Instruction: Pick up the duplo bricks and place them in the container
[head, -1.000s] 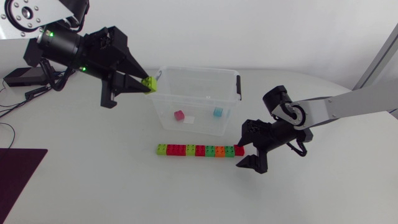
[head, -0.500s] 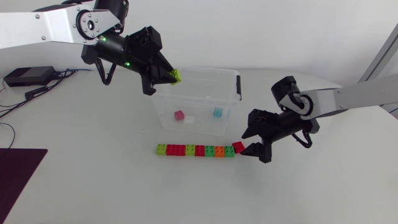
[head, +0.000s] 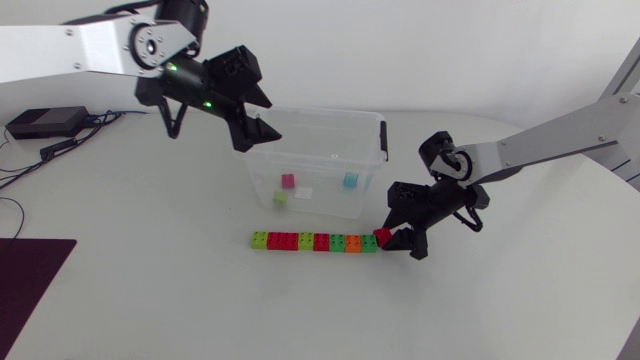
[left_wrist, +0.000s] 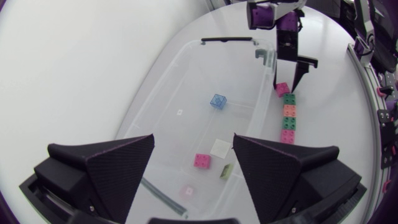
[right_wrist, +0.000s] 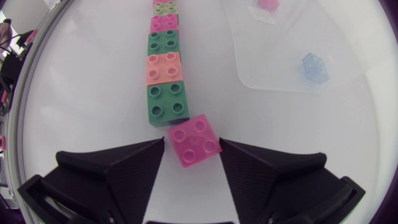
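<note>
Lime brick (head: 281, 199) now lies in the container (head: 330, 112) beneath the spread, empty left claw (head: 262, 136); right claw (right_wrist: 191, 143) pinches the light, rigid red brick (head: 380, 236) by its sides.

Looks like a robotics lab: white table (head: 150, 300) w/ left arm (head: 80, 45), right arm (head: 545, 140), cabled black box (head: 42, 122).

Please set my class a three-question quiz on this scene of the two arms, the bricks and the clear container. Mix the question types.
1. True or false: the left gripper holds a brick between its fingers.
2. Which colour of brick is not inside the container? A pink, B blue, C orange.
3. Fill in: the right gripper is at the ___ brick ending the row.
Key: 1 false, its fingers are open and empty. 2 C, the orange brick sits in the row. 3 the red brick.
</note>
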